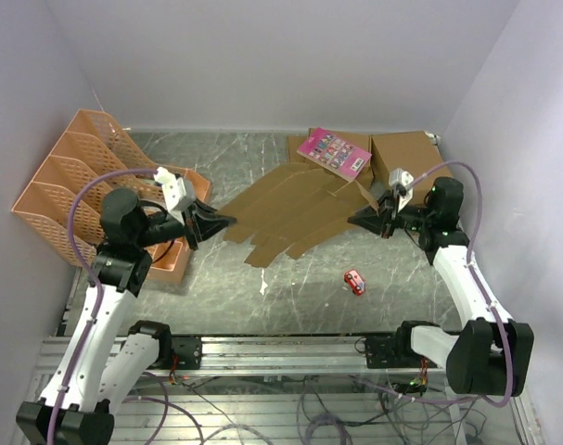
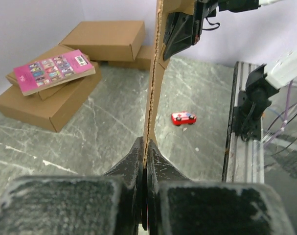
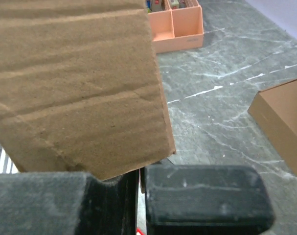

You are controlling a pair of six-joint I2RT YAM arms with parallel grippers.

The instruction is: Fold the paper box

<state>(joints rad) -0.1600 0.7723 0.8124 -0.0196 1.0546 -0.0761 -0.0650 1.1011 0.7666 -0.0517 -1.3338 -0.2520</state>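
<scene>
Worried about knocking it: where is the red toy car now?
In the top view the red toy car sits on the table, right of centre, between the paper box and the right arm's base.

Back wall [image 1: 281,65], left wall [image 1: 21,111], right wall [image 1: 531,139]: plain pale lilac-white panels enclosing table on three sides. Table top [image 1: 290,306]: dark grey-green marble pattern, white veins. Metal rail [image 1: 281,348]: along near edge; loose cables [image 1: 337,408] below. Peach desk organiser [image 1: 68,176]: slanted compartments, against left wall. Brown boxes [image 1: 406,153]: far right corner, pink booklet [image 1: 334,153] lying on left one. Red toy car [image 1: 354,281]: on table, right of centre. Light: even, diffuse; shadows soft.
</scene>
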